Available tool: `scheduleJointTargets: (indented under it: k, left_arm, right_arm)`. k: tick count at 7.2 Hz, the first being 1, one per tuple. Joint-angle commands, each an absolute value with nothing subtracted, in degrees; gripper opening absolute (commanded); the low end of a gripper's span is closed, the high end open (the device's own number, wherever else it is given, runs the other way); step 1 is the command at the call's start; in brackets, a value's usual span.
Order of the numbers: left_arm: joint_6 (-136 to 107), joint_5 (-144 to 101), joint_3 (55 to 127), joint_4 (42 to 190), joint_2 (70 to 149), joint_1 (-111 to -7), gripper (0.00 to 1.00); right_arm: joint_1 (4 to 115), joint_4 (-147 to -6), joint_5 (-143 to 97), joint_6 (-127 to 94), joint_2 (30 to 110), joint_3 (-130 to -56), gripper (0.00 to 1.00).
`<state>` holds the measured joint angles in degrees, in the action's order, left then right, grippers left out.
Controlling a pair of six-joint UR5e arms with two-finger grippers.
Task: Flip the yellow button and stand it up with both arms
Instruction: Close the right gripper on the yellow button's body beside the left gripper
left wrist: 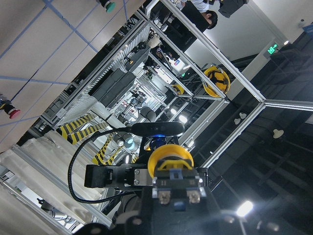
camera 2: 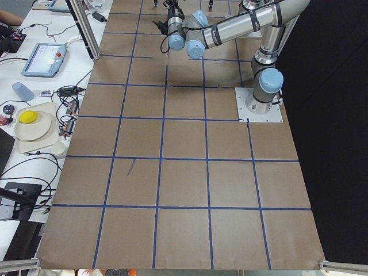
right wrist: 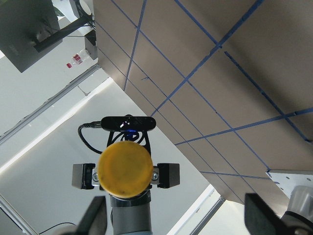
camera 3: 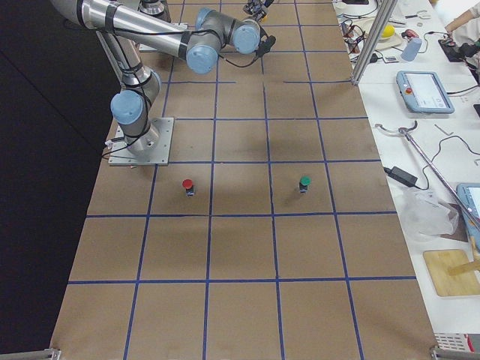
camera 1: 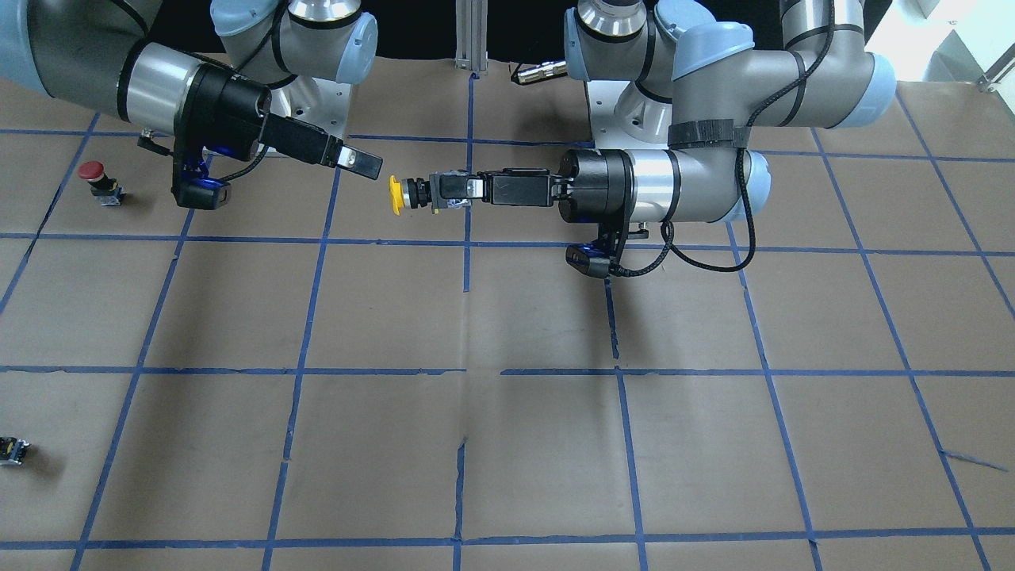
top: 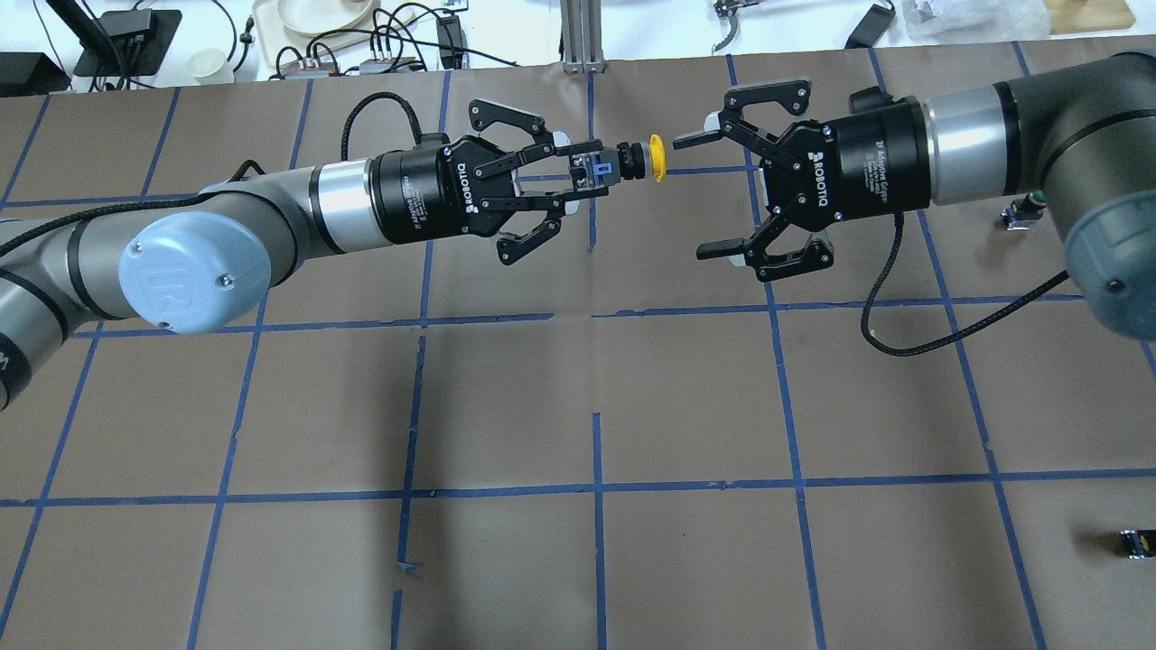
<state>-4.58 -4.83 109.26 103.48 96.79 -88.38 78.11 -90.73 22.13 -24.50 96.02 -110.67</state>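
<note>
The yellow button [top: 657,160] is held level in the air above the table, its yellow cap [camera 1: 395,195] facing my right gripper. My left gripper [top: 585,173] is shut on the button's black-and-grey body [camera 1: 444,193]. My right gripper [top: 701,194] is open and empty, a short gap from the cap, with one fingertip [top: 685,139] level with the button and the other nearer me. In the right wrist view the cap [right wrist: 124,169] sits left of centre between my open fingers [right wrist: 93,218]. The left wrist view shows the button [left wrist: 170,159] from behind.
A red-capped button [camera 1: 93,176] stands on the table by my right arm and also shows in the exterior right view [camera 3: 187,184]. A green-capped button [camera 3: 304,182] stands near it. Blue tape lines grid the brown table [top: 596,379].
</note>
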Motion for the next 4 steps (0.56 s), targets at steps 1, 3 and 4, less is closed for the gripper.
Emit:
scheduleJointTargets:
  k: [1,3,4]
  left_arm:
    - [-4.7,-4.9,109.2,103.4,96.9,-88.4,0.01]
    - [-4.7,-4.9,109.2,103.4,96.9,-88.3,0.02]
    - [-4.7,-4.9,109.2,103.4,96.8,-88.3,0.02]
  right_arm:
    - [79.0,-92.1,18.2,-24.5,95.7,-110.7,0.97]
    - [79.4,-95.6,13.7,-24.2,92.8,-110.8,0.98]
    - [79.4,-96.2,13.8,-24.1,92.6,-110.9,0.97]
